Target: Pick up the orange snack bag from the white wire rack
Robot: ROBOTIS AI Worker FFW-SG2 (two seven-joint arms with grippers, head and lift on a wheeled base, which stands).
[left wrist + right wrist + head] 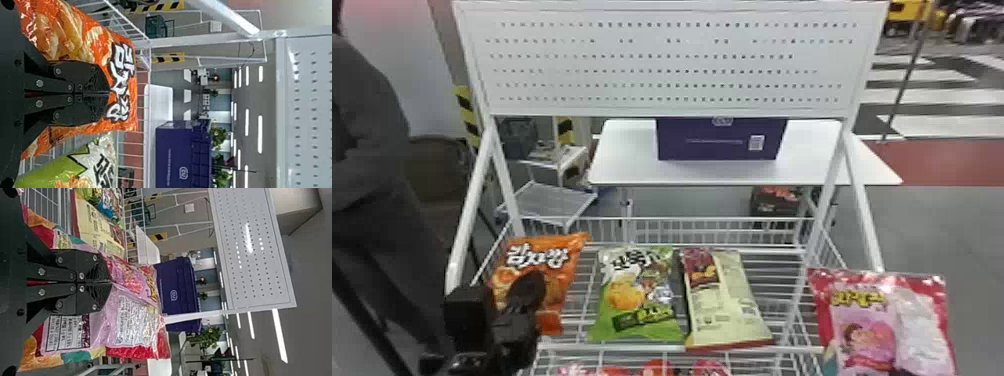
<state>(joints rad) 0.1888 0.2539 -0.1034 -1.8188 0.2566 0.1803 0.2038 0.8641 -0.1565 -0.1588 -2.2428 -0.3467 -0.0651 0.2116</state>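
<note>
– Fingers of the black left gripper, how are they set?

– Brought together, in front of the printed face of the glossy orange snack bag. Whether any of the wrapper is pinched cannot be told.

– And the orange bag itself?

– It is seen at the left end of the white wire rack.

– What is done by the right gripper?

– A large pink-and-red snack bag is clenched in it, just beyond the rack's right side.

– What is carried farther along the tier?

– A green snack bag is laid beside the orange one, then a cream-coloured bag with a dark red corner.

– And behind?

– Past a white perforated panel, a purple box is supported by a white bench.
</note>
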